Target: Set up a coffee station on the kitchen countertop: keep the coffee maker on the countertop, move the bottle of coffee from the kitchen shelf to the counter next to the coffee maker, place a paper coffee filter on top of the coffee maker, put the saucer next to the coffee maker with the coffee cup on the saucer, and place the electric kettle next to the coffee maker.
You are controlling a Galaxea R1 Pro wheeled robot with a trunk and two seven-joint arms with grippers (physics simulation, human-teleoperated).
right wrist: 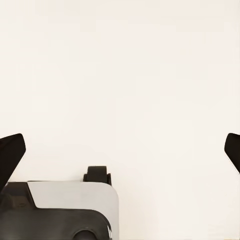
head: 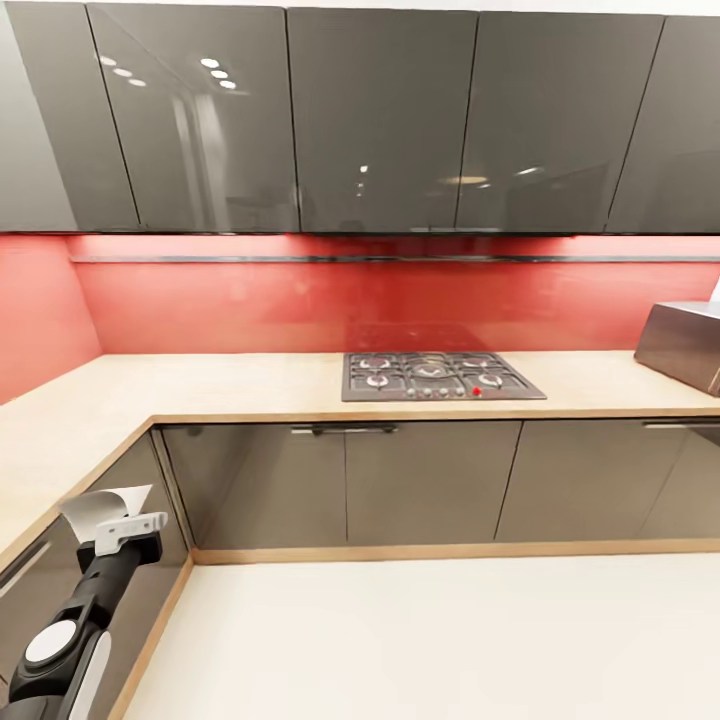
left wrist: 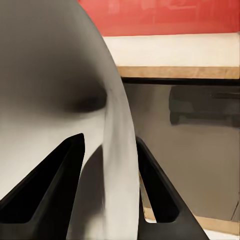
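Pale paper coffee filter (head: 103, 508) sits pinched in the raised left gripper (head: 128, 527); right gripper (right wrist: 120, 150) hangs spread wide.

The kitchen countertop (head: 200, 385) looks like matt, pale wood-grain laminate; below it the cabinets (head: 430, 480) are glossy dark grey, mirror-smooth. Behind it the backsplash (head: 250, 305) is shiny red. The paper coffee filter (head: 100, 505) appears thin, matt off-white paper.

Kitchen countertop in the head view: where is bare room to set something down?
The kitchen countertop is bare from the left corner to the gas hob, and again between the hob and the steel appliance at the right edge. Nothing crowded.
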